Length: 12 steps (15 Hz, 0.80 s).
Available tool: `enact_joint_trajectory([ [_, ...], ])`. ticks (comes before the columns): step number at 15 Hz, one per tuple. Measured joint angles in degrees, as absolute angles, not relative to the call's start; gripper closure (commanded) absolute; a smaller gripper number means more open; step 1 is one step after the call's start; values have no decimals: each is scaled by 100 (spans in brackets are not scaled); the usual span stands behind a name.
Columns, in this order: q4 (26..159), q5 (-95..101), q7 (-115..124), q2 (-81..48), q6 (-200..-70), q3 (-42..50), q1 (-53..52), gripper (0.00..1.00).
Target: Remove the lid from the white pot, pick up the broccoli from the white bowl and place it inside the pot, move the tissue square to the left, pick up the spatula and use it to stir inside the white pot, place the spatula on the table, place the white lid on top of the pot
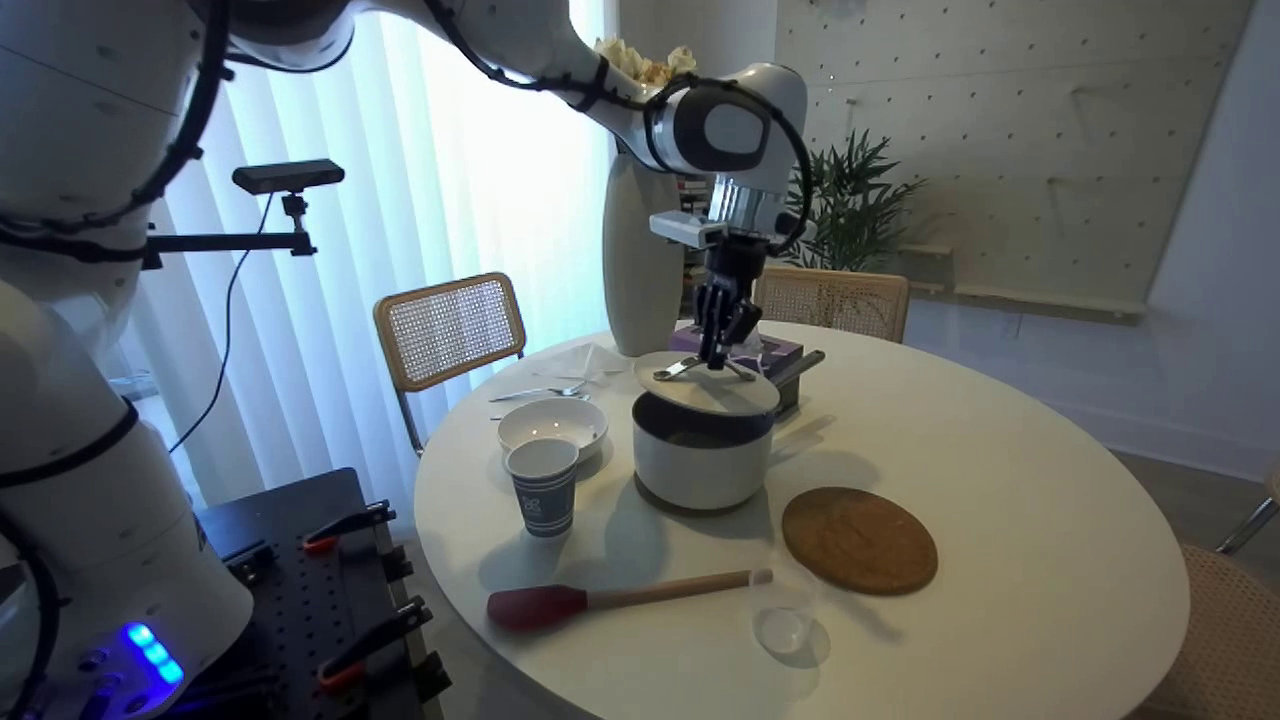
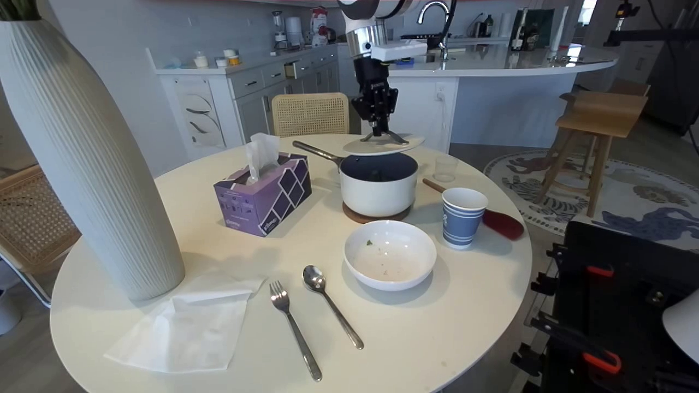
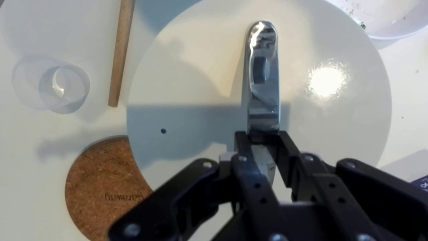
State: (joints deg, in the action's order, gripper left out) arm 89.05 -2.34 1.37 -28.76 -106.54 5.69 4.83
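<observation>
My gripper [image 3: 262,137] is shut on the grey metal handle [image 3: 264,97] of the lid [image 1: 715,397]. In both exterior views the lid hangs just above the white pot [image 2: 377,194], apart from its rim, so the dark interior partly shows. A vague dark shape lies in there; I cannot tell whether it is the broccoli, which shows nowhere else. The white bowl [image 2: 398,262] holds only small green scraps. Near the vase, the tissue square [image 2: 191,327] lies spread out. The spatula [image 1: 540,607] rests on the table [image 1: 1020,450], its wooden handle towards a clear cup.
Around the pot stand a purple tissue box [image 2: 267,196], a blue-striped paper cup [image 2: 463,218], the clear cup [image 1: 782,615] and a cork disc [image 1: 860,540]. A fork [image 2: 295,330] and spoon [image 2: 333,305] lie near the bowl. A tall vase [image 2: 104,174] rises at the table's edge.
</observation>
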Motion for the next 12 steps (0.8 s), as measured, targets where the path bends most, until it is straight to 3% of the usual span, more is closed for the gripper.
enact_joint_trajectory([
  [12,10414,-234,111,-2234,-12328,528,477,94],
])
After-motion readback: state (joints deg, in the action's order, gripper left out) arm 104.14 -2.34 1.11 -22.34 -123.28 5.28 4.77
